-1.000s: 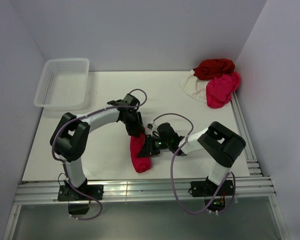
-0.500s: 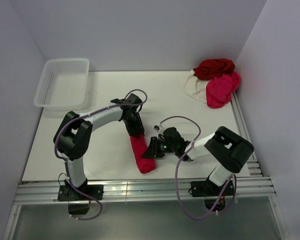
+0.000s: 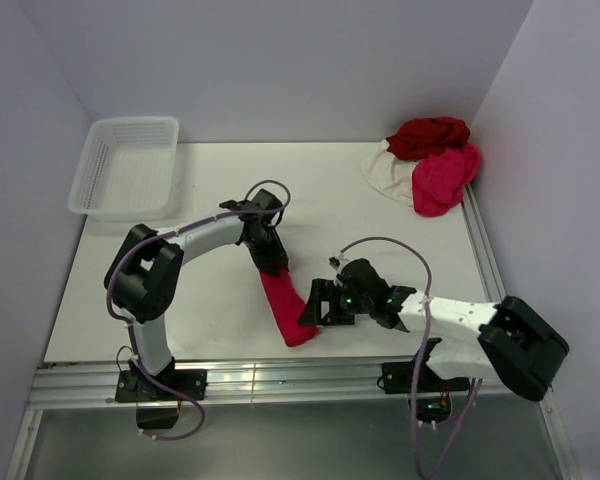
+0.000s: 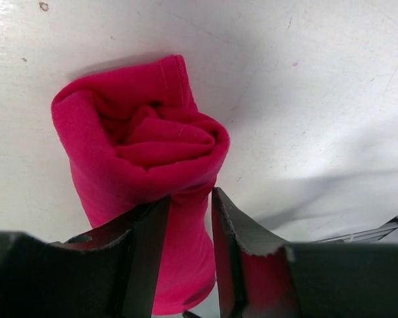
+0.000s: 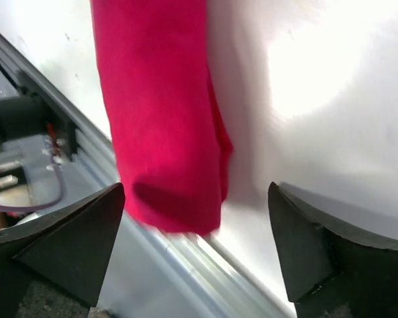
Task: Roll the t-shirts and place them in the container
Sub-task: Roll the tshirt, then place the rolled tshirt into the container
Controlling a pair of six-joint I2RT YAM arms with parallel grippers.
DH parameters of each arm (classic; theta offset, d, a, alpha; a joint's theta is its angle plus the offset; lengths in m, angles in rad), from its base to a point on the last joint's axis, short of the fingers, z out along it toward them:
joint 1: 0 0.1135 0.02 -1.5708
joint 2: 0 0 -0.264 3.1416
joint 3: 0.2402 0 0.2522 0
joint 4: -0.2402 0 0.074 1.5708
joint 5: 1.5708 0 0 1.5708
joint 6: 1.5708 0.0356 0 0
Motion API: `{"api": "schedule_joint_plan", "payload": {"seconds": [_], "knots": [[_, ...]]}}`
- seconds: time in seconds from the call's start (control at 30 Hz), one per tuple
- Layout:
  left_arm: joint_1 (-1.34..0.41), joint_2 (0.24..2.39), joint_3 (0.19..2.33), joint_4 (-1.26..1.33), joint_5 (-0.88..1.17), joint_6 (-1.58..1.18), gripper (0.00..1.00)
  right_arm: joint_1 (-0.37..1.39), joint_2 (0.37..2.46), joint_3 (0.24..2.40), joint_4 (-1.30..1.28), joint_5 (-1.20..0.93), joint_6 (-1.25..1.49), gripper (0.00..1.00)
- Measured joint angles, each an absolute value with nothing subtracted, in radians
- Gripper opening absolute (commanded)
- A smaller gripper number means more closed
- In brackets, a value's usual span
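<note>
The left gripper [image 4: 189, 205] is clamped narrowly on the far end of one bright crimson cloth t-shirt [image 4: 139, 152]. This shirt is rolled into a tube and laid near the middle of the white table [image 3: 380, 230], slanting toward 5 o'clock. The right gripper [image 5: 196, 192] is held wide apart with nothing gripped, the roll's near end lying between its fingers [image 5: 60, 232]. At 1 o'clock three loose shirts are piled: one dark red t-shirt [image 3: 428, 135], one pink t-shirt [image 3: 442, 178] and one cream white t-shirt [image 3: 385, 172]. One white plastic mesh basket [image 3: 125, 165] is seen at 10 o'clock.
</note>
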State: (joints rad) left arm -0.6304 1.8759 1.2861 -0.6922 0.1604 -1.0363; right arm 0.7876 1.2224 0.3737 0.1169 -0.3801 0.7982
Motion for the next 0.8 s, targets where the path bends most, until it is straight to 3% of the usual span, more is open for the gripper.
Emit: {"api": "schedule_joint_plan", "payload": {"seconds": [0.23,0.47,0.63,0.8], "knots": [[-0.627,1.835,1.216,-0.619,0.16,-1.105,0.39,0.788,0.881,0.223,-0.061,-0.302,1.065,0.96],[-0.622,1.769,1.105,-0.501,0.161,-1.179,0.39,0.801,0.651,0.064,-0.046,-0.251,1.412,0.94],[-0.622,1.758,1.086,-0.477,0.16,-1.195,0.39,0.876,0.677,0.053,-0.004,-0.172,1.583,0.93],[-0.622,1.756,1.083,-0.473,0.16,-1.195,0.39,1.003,0.916,0.132,0.091,-0.13,1.686,0.93]]}}
